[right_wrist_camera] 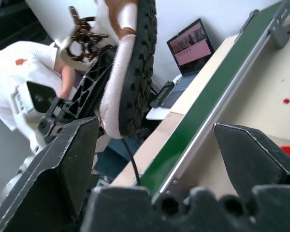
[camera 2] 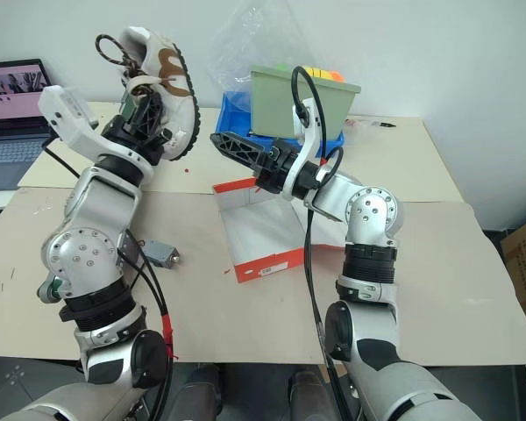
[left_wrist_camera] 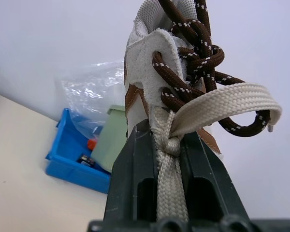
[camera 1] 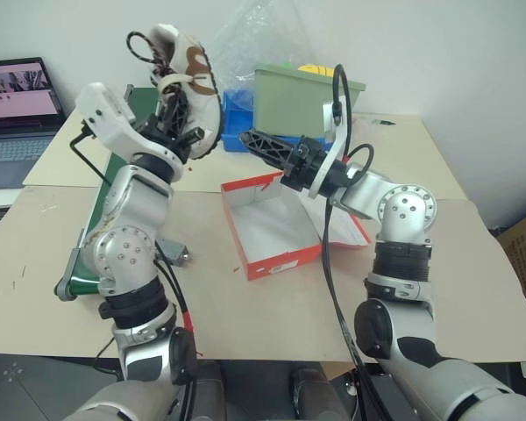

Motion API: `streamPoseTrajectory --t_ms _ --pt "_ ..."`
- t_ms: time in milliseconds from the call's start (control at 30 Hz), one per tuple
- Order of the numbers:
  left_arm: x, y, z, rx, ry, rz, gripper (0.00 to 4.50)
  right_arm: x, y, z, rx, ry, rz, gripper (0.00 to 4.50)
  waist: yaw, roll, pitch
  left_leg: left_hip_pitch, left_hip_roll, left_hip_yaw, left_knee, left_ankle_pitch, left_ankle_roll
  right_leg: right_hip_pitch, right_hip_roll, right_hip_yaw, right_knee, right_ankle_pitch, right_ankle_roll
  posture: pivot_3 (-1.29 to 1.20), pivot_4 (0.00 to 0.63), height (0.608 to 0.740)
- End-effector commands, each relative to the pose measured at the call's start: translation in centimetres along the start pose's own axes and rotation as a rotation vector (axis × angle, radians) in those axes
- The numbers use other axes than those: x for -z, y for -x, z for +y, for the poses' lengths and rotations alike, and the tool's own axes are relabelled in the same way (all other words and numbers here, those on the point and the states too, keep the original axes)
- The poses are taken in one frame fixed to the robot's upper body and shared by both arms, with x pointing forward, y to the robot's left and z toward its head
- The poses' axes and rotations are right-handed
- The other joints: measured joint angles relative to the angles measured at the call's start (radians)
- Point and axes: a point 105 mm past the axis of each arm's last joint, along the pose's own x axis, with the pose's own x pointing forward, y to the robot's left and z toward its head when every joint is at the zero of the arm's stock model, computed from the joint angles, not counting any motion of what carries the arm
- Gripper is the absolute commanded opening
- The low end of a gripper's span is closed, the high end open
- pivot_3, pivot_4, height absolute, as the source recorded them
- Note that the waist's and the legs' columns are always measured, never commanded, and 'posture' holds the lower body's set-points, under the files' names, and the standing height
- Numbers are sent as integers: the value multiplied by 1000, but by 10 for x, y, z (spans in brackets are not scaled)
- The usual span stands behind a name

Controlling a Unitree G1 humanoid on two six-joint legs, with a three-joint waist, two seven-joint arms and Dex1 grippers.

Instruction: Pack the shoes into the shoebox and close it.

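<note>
Your left gripper is clamped on one sneaker, raised well above the table. In the left wrist view the two black fingers stand close together, pinching the cream heel strap between them. The sneaker is cream suede-like fabric with brown side patches, thick dark brown laces flecked white, and a black knobbly tread sole that faces your right arm.

Your right gripper holds nothing: its ribbed black fingers are spread wide, pointing toward the held sneaker but apart from it. From the right wrist view, the sole sits between and beyond the two blunt fingertips.

The shoebox lies open on the table below the right arm: flat red cardboard walls, plain white inside, with no shoe in it.

Behind it stand a green plastic bin, a blue tray and a crumpled clear plastic bag. A long green conveyor strip with a metal edge runs along the table near your left arm, and a laptop sits at the far left.
</note>
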Motion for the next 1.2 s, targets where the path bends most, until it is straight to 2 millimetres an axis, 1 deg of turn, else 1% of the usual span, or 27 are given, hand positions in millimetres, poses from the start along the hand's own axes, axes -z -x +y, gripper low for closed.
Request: streamPoseTrajectory --t_ms 33,100,167,233,333,467,633,767,867,900,933,967,1000,1133,1167,1200 --pt "-13 2 -21 49 50 -67 64 -7 0 12 -22 28 -7 4500 0 0 0 0 0 0 0 0 0 0 0 0 0 0 0 0 150 740" --pt "-10 2 -28 66 55 -60 64 -7 -2 13 -23 27 -3 4500 0 0 0 0 0 0 0 0 0 0 0 0 0 0 0 0 150 740" --pt "-6 2 -31 72 55 -50 64 -7 -3 15 -27 22 -6 4500 -1 0 0 0 0 0 0 0 0 0 0 0 -1 0 0 0 150 740" --pt "-2 3 -32 73 53 -40 64 -8 -3 16 -29 20 -8 4500 -2 0 0 0 0 0 0 0 0 0 0 0 -1 0 0 0 150 740" --pt "9 5 -31 71 13 -7 64 -8 -4 17 -33 19 -6 4500 -3 0 0 0 0 0 0 0 0 0 0 0 0 0 0 0 150 740" --pt "21 7 -35 97 -44 26 64 -9 -4 17 -28 32 -2 4500 -6 0 0 0 0 0 0 0 0 0 0 0 -1 0 0 0 150 740" --pt "27 8 -38 115 -68 37 64 -11 -3 19 -29 39 -1 4500 -10 0 0 0 0 0 0 0 0 0 0 0 -1 0 0 0 150 740" --pt "30 7 -41 117 -59 40 64 -10 -3 15 -12 46 6 4500 -16 0 0 -1 0 0 0 0 0 0 0 0 -1 0 0 0 150 740" --pt "29 7 -42 119 -56 38 64 -11 -3 14 -12 46 3 3735 -19 0 0 -1 0 0 0 0 0 0 0 0 -1 0 0 0 150 740" --pt "29 8 -42 119 -58 37 64 -11 -3 14 -16 45 1 3327 -20 0 0 -1 0 0 0 0 0 0 0 0 -1 0 0 0 150 740" --pt "28 8 -41 115 -59 36 64 -12 -3 14 -15 43 -1 3056 -21 0 0 0 0 0 0 0 0 0 0 0 -1 0 0 0 150 740" --pt "27 8 -40 112 -59 35 64 -12 -3 14 -14 42 -1 2651 -21 0 0 0 0 0 0 0 0 0 0 0 -1 0 0 0 150 740" --pt "26 8 -40 110 -61 34 64 -13 -3 14 -16 42 -2 2363 -22 0 0 -1 0 0 0 0 0 0 0 0 -1 0 0 0 150 740" --pt "23 9 -36 89 -63 30 64 -12 -5 15 -27 38 2 965 -21 0 0 -1 0 0 -1 0 0 0 0 0 -1 0 0 0 150 740" --pt "23 10 -35 86 -60 29 64 -11 -5 15 -30 37 4 706 -21 0 0 -1 0 0 -1 0 0 0 0 0 -1 0 0 0 150 740" --pt "22 10 -35 84 -57 29 64 -11 -6 15 -33 36 6 552 -21 0 0 -1 0 0 -1 0 0 0 0 0 -1 0 0 0 150 740"
